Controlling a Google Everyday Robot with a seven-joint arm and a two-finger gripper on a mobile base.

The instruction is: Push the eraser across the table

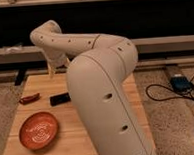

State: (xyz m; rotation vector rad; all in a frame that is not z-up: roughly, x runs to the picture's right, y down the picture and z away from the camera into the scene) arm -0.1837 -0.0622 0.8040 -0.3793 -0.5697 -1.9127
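The eraser point(59, 99) is a small flat black block lying on the light-wood table point(41, 86), left of my arm's big white link. My gripper point(52, 70) hangs from the arm's wrist above the table's far edge, some way behind the eraser and apart from it. The arm's large link point(104, 101) covers the right half of the tabletop.
An orange plate point(39, 130) sits at the table's front left. A reddish-brown elongated item point(29, 99) lies at the left edge, left of the eraser. A blue device point(180, 82) and black cables point(162, 95) lie on the floor to the right. A dark wall with ledges stands behind.
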